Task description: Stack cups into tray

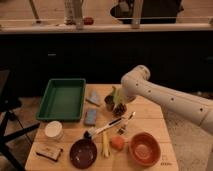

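Note:
The green tray (62,99) lies at the table's back left and has nothing in it. The dark grey cup (108,103) stands right of the tray near the table's middle. The pale yellow-green thing right beside it is my gripper's fingers. My gripper (119,108), at the end of the white arm (165,100) coming in from the right, is low over the table. It sits just right of the dark cup and close against it. Whether it holds the cup does not show.
Two blue-grey sponge blocks (93,97) (90,117) lie between the tray and the cup. In front are a brush (107,127), a white dish (53,130), a maroon bowl (83,152), an orange bowl (145,148), an orange block (117,143) and a brown box (49,152).

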`<state>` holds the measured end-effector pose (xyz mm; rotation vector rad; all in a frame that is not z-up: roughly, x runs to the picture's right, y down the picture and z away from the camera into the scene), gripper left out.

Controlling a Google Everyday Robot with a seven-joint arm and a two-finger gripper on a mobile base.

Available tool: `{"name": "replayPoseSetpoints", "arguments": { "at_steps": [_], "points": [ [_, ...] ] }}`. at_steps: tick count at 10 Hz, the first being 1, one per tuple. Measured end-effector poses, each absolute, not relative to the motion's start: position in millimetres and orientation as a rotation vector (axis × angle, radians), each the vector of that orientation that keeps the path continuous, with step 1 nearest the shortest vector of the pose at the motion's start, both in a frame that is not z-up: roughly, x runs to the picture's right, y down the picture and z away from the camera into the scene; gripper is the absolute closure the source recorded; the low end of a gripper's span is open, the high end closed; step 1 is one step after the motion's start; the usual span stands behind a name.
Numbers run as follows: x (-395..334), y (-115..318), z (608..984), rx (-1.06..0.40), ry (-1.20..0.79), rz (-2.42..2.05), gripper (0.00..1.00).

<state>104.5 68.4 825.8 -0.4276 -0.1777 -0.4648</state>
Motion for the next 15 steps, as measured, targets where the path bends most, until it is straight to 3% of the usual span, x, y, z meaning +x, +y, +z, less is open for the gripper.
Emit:
{"name": "replayPoseSetpoints", "arguments": {
  "at_steps": [15],
  "points": [
    [57,41,818,-0.457,-0.063,-0.723,1.00]
  ]
}}
